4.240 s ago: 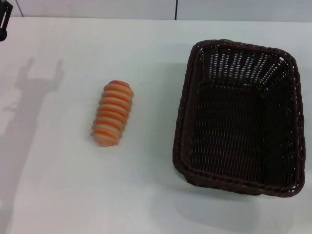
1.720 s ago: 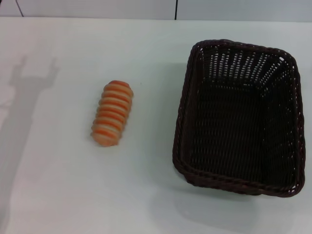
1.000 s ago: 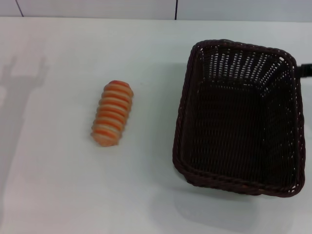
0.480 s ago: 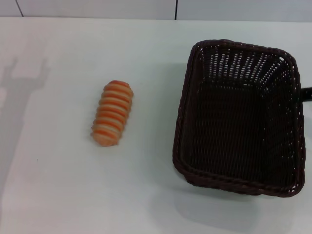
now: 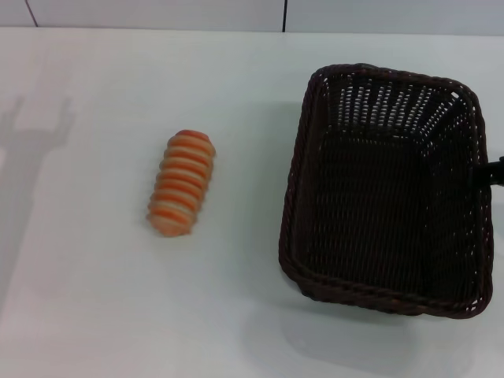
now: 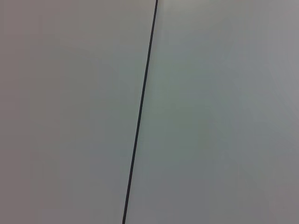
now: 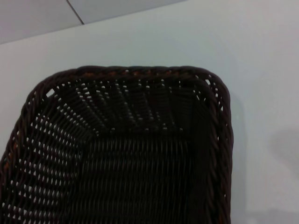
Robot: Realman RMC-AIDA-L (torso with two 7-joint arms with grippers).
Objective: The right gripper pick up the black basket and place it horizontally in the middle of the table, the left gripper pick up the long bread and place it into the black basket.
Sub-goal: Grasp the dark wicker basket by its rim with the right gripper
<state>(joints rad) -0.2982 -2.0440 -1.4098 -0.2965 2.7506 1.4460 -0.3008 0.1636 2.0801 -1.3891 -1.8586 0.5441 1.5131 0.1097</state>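
The long bread (image 5: 181, 183), orange and cream striped, lies on the white table (image 5: 94, 299) left of centre, pointing away from me. The black basket (image 5: 292, 197) stands empty at the right, its long side running away from me. A small black part of my right gripper (image 5: 494, 169) shows at the view's right edge, just outside the basket's right rim. The right wrist view looks down into the basket's far end (image 7: 140, 71). My left gripper is out of view; only its shadow (image 5: 31, 134) falls on the table's far left.
The table's far edge meets a grey panelled wall (image 5: 283, 14). The left wrist view shows only grey wall panels with a dark seam (image 6: 140, 112).
The black part of my right gripper has come into view and moved toward me along the basket's right side. The left arm has left the view. Bread and basket have not moved.
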